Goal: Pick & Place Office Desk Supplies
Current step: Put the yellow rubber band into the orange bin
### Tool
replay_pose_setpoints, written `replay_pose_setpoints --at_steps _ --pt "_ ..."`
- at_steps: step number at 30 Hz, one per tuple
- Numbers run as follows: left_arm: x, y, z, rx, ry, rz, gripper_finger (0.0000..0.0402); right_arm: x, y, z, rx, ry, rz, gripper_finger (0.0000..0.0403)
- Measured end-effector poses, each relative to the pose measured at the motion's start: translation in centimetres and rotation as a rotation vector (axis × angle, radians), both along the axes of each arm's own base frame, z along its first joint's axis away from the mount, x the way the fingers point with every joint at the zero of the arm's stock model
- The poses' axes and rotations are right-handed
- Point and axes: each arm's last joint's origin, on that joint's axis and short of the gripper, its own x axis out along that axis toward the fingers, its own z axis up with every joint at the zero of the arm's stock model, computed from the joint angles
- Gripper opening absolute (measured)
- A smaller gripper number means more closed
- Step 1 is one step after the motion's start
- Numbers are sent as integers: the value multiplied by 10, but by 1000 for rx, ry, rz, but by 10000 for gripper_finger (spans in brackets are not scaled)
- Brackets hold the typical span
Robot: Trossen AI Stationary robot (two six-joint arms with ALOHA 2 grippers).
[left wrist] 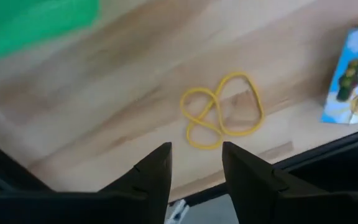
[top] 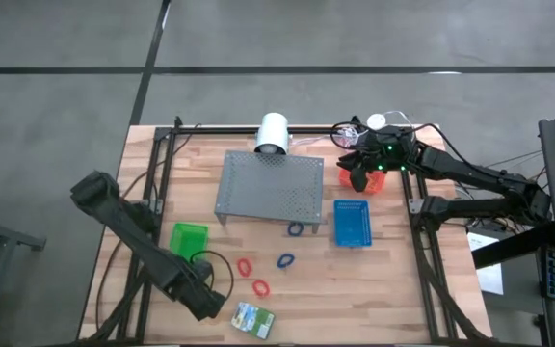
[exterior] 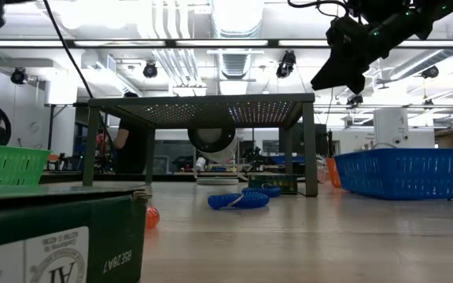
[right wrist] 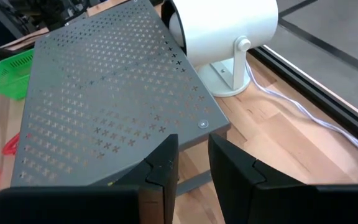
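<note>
The left pincer [left wrist: 196,165] hovers low over the wooden table [left wrist: 123,93], fingers parted and empty; a thin yellow rubber band [left wrist: 221,110] lies just ahead, the green-and-yellow crayon box [left wrist: 357,78] beside; the right pincer [right wrist: 192,158], slightly parted, hangs above the red mesh basket [top: 375,180].

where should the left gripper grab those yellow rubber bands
Come straight down on the yellow rubber bands with the left gripper, fingers straddling the middle where the loops cross. They lie flat and tangled on the bare wood, so one pinch at the overlap likely catches several strands.
</note>
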Motion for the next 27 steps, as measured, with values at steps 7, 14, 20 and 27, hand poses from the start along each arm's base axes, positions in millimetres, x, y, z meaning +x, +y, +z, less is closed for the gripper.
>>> replay_pose_setpoints --at_steps 7,14,20,27 --pt "12 -13 -13 -73 -45 -11 136 0 0 -1 2 2 -1 93" --pt "10 -11 -16 -43 -18 -10 136 0 0 -3 5 7 -2 86" --pt "8 -9 -21 -26 -14 0 135 0 0 -4 5 11 -1 78" --pt "7 -8 -33 -59 -36 16 135 -1 0 -5 6 13 -1 79"
